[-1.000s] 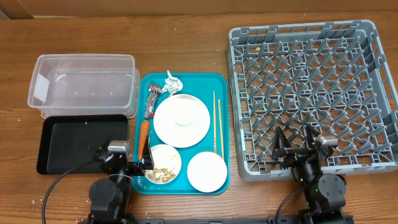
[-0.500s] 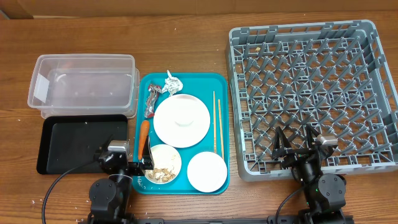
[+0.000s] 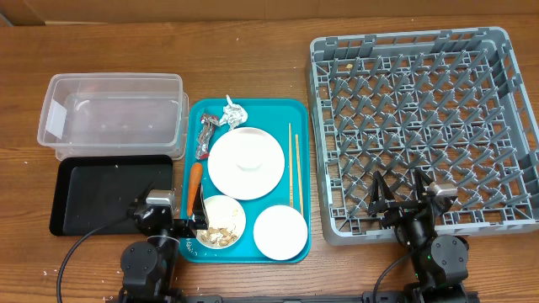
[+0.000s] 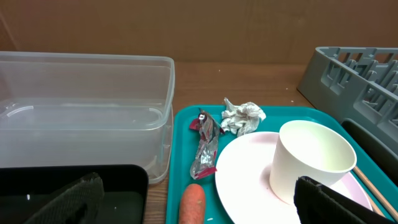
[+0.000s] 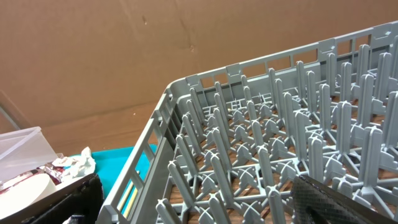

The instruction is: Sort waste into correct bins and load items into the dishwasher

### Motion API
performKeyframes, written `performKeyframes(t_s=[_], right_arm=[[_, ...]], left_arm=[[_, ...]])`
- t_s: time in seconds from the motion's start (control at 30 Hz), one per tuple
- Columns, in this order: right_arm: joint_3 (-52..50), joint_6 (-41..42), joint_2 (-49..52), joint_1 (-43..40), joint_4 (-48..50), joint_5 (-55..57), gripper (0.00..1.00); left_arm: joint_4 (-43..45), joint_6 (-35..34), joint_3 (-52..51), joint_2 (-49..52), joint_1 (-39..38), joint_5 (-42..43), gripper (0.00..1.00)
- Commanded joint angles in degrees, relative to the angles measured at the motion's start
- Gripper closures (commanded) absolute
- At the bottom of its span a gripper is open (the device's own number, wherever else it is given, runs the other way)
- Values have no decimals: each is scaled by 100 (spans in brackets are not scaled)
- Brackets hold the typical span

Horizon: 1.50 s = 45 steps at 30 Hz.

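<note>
Currently the teal tray (image 3: 286,114) holds plate (image 3: 245,162), crumbed bowl (image 3: 221,221) and foil ball (image 3: 234,112); left tool (image 4: 199,202) and right tool (image 3: 396,194) gape empty.

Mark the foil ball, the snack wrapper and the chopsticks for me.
foil ball (image 4: 244,116), left wrist view, middle of the wad
snack wrapper (image 4: 206,148), left wrist view, silver middle
chopsticks (image 3: 290,167), overhead view, mid-length of one stick

The wooden table (image 3: 253,50) carries a clear tub (image 3: 114,77) toward its left edge, with a black tray (image 3: 109,195) just beside it on the near side. A teal tray (image 3: 274,114) lies mid-table. A grey dish rack (image 3: 313,126) fills the right side.
</note>
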Motion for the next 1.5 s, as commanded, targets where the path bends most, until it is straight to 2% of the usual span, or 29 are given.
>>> performKeyframes(t_s=[0.0, 0.8, 1.03, 1.1, 1.23, 1.3, 1.47], right_arm=[[-59, 20, -20, -22, 44, -11, 0], [-59, 20, -20, -22, 44, -11, 0], [-59, 4, -20, -15, 57, -87, 0], [-59, 48, -20, -15, 52, -317, 0], [-59, 1029, -20, -15, 83, -538, 0], [-59, 1270, -20, -15, 81, -531, 0], [-59, 1375, -20, -15, 109, -535, 0]], left_arm=[[-15, -79, -9, 20, 0, 20, 0], [-11, -79, -9, 20, 0, 20, 0], [420, -101, -9, 20, -2, 103, 0], [531, -98, -9, 20, -2, 372, 0], [1631, -101, -9, 20, -2, 896, 0], [2129, -105, -9, 22, -2, 973, 0], [2280, -101, 37, 22, -2, 1274, 0]])
